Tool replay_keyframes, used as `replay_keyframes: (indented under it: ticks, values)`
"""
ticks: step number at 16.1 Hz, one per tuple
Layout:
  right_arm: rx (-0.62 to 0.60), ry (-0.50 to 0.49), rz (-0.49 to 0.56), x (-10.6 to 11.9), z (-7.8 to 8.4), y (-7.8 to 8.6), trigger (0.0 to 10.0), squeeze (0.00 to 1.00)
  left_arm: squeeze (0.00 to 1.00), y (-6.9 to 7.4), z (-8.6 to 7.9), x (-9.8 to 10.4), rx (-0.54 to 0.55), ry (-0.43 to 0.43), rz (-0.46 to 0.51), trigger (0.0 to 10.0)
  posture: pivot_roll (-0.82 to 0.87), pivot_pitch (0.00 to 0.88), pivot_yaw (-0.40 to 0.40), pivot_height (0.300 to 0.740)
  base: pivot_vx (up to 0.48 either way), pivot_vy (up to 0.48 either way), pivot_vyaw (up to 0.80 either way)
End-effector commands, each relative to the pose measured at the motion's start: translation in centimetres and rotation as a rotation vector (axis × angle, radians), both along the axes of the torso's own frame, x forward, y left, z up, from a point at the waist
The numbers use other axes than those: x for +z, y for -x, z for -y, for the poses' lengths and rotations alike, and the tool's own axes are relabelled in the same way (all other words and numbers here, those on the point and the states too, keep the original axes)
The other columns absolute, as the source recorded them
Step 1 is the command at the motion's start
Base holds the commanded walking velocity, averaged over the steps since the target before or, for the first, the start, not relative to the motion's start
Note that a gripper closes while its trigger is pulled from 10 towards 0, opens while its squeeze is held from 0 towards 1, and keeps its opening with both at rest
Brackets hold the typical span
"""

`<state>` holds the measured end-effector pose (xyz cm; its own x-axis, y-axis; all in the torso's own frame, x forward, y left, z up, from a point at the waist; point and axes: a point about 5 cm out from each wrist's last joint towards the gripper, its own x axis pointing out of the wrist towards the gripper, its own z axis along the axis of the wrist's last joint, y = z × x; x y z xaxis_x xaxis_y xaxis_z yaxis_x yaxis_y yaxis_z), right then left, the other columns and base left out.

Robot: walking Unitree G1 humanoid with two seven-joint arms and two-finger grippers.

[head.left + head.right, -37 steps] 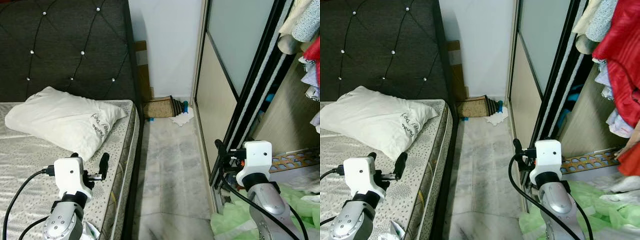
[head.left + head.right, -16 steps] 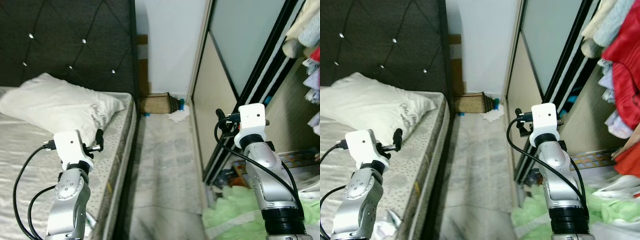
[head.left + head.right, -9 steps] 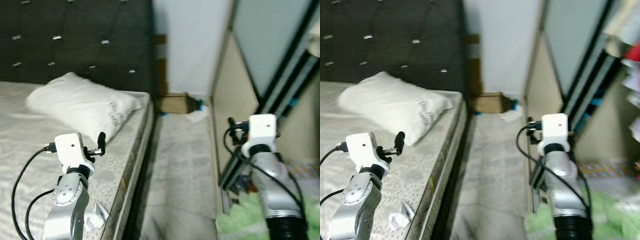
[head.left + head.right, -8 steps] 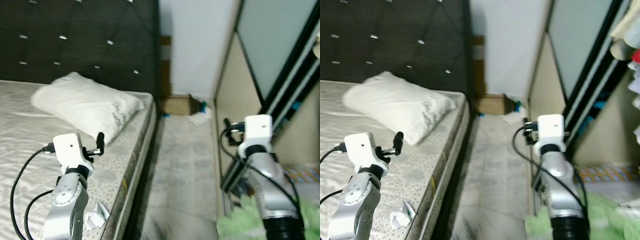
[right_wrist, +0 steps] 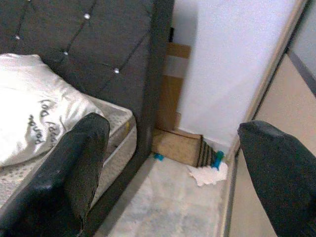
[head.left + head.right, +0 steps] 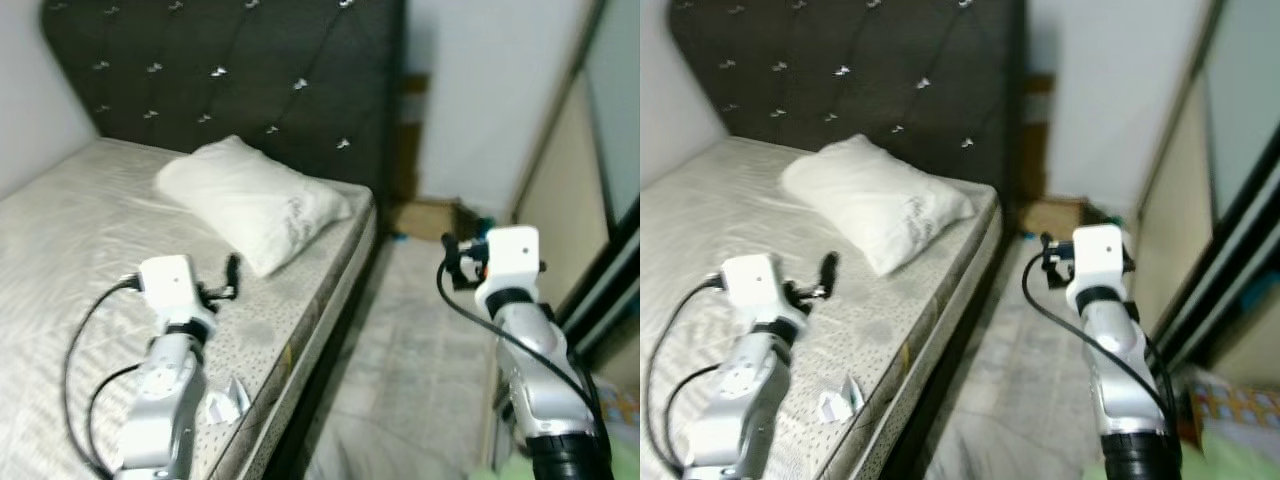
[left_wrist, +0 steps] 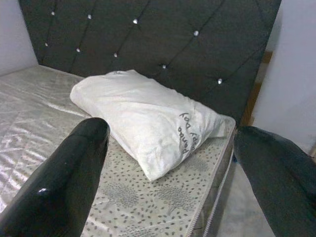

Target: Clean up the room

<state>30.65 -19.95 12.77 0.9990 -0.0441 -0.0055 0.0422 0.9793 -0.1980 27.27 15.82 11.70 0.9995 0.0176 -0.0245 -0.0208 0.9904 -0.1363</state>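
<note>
Two claws hang empty, so little of the tidying looks done yet. The left claw [image 6: 232, 272] is raised over the near edge of the grey patterned mattress [image 6: 90, 230], its black fingers spread apart, as the left wrist view shows, with nothing between them. The right claw [image 6: 447, 262] is raised over the pale marble floor [image 6: 420, 360] beside the bed, fingers likewise apart and holding nothing.

On the mattress a white pillow with dark lettering [image 6: 250, 198] lies askew near the dark tufted headboard [image 6: 250, 80]. A small crumpled white scrap [image 6: 225, 403] sits on the mattress edge close to the left arm; what it is cannot be told.

In the far corner of the floor, against the white wall, a brown cardboard box [image 5: 178, 147] rests with a crumpled white cloth [image 5: 210, 174] just beside it, and something blue that is too small to name. All of this looks to be left to clear: the scrap, the corner clutter, and perhaps squaring the pillow.
</note>
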Motion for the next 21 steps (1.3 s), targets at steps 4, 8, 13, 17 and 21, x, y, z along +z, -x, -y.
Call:
replay_keyframes:
  ticks: [4,8,13,17,21]
  values:
    - [0.116,-0.019,0.03,1.0,-2.1,-0.3,10.0,0.0,0.0,0.2,-0.9,-0.5,0.048,-0.008,-0.006,10.0,-0.22,0.0,0.029,0.74,0.0,0.0,0.8]
    - [0.13,-0.028,0.039,1.3,-2.1,-0.6,10.0,0.0,0.0,0.5,-0.4,-0.6,0.041,0.004,-0.008,10.0,-0.22,0.0,0.031,0.74,0.0,0.0,0.8]
    - [0.178,-0.042,0.047,1.5,-3.0,-0.1,10.0,0.0,0.0,0.2,-0.7,-0.6,0.063,-0.004,-0.009,10.0,-0.23,0.0,0.043,0.74,0.0,0.0,0.8]
    - [0.2,-0.048,0.046,1.5,-3.4,0.0,10.0,0.0,0.0,0.1,-1.1,-0.5,0.098,-0.015,-0.006,10.0,-0.23,0.0,0.045,0.74,0.0,0.0,0.8]
    - [0.213,-0.05,0.047,1.6,-3.5,-0.1,10.0,0.0,0.0,0.2,-1.3,-0.4,0.105,-0.029,-0.001,10.0,-0.23,0.006,0.044,0.74,0.0,0.0,0.8]
